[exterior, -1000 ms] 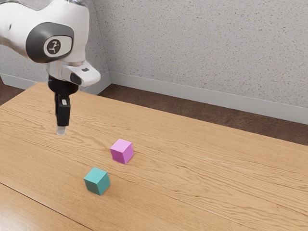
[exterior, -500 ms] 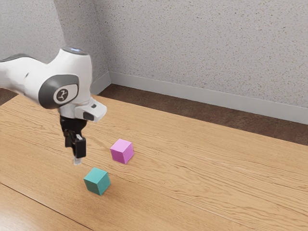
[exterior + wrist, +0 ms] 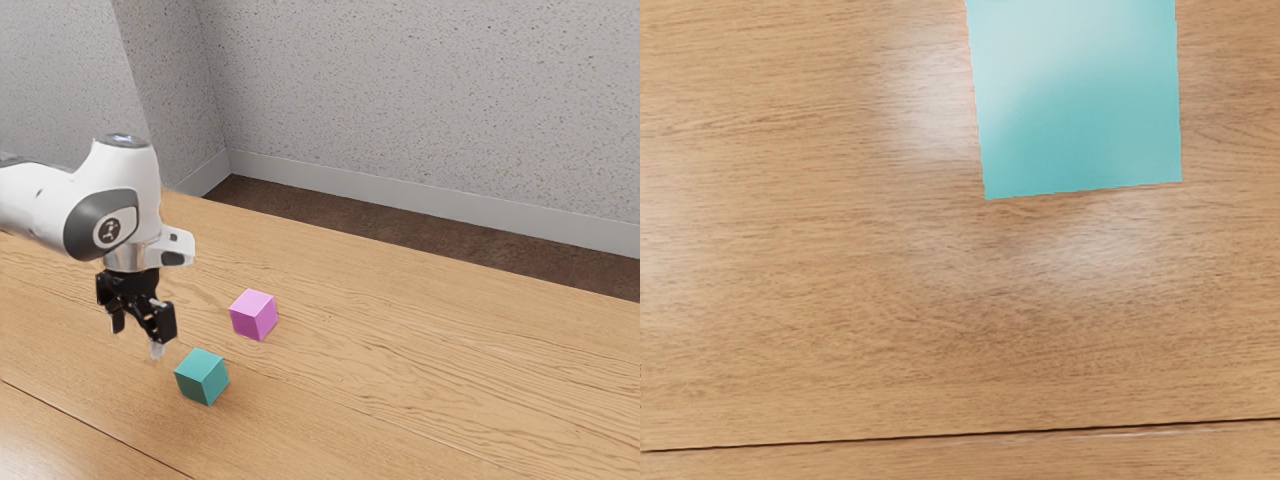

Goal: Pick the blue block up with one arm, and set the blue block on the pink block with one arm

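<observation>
Blue block (image 3: 201, 376): teal cube, flat on the wooden table (image 3: 420, 340), just beside the jaws toward the exterior view's right and lower than them, not touching them.
Jaws: parted, holding nothing, hanging just above the table.
Pink block (image 3: 253, 314): near the blue block, apart from it, farther back.

Soft, even light fell from above, bright on the desk (image 3: 420, 330) and the speckled wall (image 3: 420, 90). The blue block (image 3: 201, 376) and pink block (image 3: 253, 313) cast only faint, short shadows at their bases. In the wrist view a pale sheen lay on the wood beside the blue block.
</observation>
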`<control>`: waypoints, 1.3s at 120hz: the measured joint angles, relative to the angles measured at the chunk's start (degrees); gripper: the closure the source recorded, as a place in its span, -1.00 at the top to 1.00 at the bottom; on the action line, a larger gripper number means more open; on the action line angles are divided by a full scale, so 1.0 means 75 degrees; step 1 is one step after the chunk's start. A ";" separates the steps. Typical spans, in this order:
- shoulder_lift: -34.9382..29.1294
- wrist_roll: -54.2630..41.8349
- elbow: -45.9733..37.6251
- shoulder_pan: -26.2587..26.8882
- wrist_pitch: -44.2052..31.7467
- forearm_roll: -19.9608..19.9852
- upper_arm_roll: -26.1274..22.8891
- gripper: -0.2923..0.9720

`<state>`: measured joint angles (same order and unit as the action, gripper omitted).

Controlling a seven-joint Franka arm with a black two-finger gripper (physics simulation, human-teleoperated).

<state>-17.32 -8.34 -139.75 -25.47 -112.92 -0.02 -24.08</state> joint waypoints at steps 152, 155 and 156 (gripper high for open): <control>0.3216 0.2088 0.0719 -0.0125 -0.1979 -0.0592 -0.0377 0.02; 0.3231 0.2111 0.0719 -0.0126 -0.1989 -0.0629 -0.0377 0.01; 0.3235 0.2118 0.0718 -0.0126 -0.1992 -0.0647 -0.0378 0.01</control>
<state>6.94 7.55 -134.37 -26.42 -127.86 -4.87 -26.92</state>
